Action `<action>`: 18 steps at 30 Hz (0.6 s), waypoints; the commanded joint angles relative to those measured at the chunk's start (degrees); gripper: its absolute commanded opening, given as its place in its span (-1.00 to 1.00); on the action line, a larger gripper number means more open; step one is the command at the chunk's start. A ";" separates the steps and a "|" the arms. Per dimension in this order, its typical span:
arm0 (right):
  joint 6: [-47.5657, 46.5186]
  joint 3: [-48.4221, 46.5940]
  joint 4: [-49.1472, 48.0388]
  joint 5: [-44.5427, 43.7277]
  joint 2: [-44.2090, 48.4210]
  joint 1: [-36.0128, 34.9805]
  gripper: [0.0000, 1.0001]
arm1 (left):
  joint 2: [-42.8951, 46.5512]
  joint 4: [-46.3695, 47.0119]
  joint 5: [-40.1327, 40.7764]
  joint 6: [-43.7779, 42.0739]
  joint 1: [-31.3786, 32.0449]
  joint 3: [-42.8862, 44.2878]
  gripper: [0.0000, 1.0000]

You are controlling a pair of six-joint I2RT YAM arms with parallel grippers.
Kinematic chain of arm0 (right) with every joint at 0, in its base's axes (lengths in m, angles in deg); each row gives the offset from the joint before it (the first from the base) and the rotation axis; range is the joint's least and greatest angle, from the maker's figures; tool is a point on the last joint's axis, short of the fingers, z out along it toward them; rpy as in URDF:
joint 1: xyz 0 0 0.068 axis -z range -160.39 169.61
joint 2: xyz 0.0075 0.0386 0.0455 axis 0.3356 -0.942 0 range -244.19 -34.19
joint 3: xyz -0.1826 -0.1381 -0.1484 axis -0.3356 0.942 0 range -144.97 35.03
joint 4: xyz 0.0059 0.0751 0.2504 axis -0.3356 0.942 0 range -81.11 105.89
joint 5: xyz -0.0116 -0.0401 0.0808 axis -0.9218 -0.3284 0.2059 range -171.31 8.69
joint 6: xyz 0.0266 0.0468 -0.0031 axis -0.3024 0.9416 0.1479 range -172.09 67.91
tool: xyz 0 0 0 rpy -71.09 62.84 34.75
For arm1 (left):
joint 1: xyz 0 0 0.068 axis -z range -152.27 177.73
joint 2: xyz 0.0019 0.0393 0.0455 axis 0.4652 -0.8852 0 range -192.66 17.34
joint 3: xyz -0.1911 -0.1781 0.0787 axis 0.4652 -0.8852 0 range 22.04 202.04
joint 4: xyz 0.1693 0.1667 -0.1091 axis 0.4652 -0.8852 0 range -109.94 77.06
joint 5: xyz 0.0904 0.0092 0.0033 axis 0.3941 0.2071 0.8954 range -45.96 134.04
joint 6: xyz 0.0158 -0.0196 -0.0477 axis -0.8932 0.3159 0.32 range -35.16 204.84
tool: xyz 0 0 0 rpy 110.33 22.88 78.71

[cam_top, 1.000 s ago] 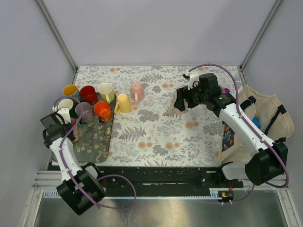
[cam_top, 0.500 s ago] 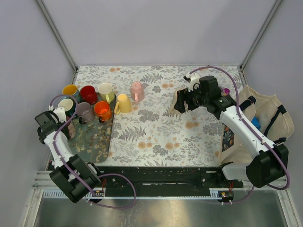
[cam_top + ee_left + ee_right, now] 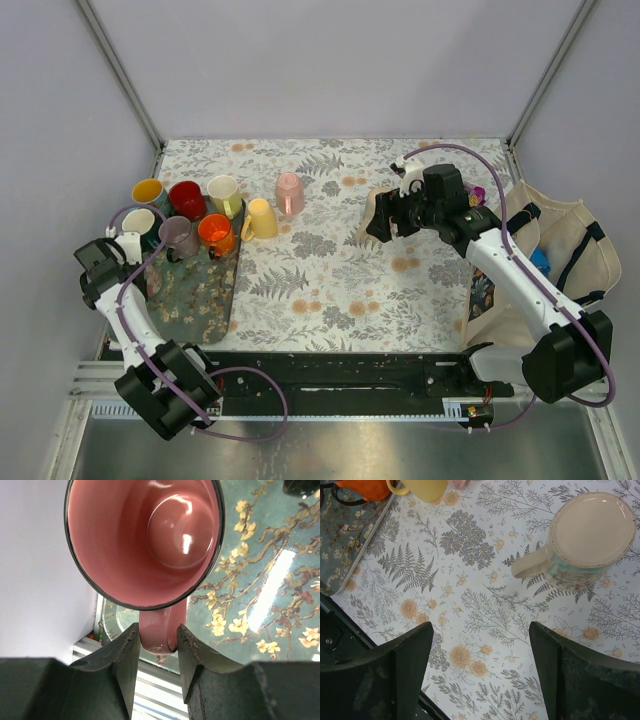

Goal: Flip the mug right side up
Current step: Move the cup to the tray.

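Pink, dark-rimmed mug (image 3: 145, 540): being released by the left claw (image 3: 158, 652), whose jaws are opening around the handle (image 3: 161, 632) just ahead of the fingertips. The mouth faces the wrist camera. A teal blossom-patterned tray (image 3: 265, 580) lies beyond the mug and to the claw's right.

Step, as judged: this mug is mouth-up or nearly so and already stands on the tray. The next move calls for opening the jaws fully, then backing away without dragging the handle.

Tray stock, ahead and right of that claw in the overhead view:
- mustard mug (image 3: 150, 190)
- red mug (image 3: 187, 198)
- white mug (image 3: 140, 222)
- mauve mug (image 3: 178, 236)
- orange mug (image 3: 216, 233)
- ivory mug (image 3: 224, 192)

Just off the tray's far right corner are a yellow mug (image 3: 260, 218) and a pale pink mug (image 3: 290, 193), both base up.

Right claw (image 3: 481, 630): jaws wide apart, holding nothing. A cream mug (image 3: 592, 535) stands base up, ahead and right of the claw, clear of both fingers. Its handle points to the claw's left. It looks like the next one to turn, and the claw would have to shift right and descend before closing on it.

Surface: fern-and-flower printed cloth (image 3: 330, 280).

Room: pale lilac-grey walls and metal corner posts. A canvas tote bag (image 3: 555, 240) sits at the table edge, to the right of the right claw.
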 commanded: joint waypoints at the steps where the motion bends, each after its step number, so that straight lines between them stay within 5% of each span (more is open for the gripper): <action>1: 2.44 -1.10 -2.94 1.79 0.24 0.33 0.73 | 1.35 -2.21 5.18 -1.77 -0.25 2.63 -0.21; 18: 2.62 0.75 -4.26 1.35 0.50 0.24 0.74 | -0.67 -5.72 9.95 0.33 0.36 11.06 -0.16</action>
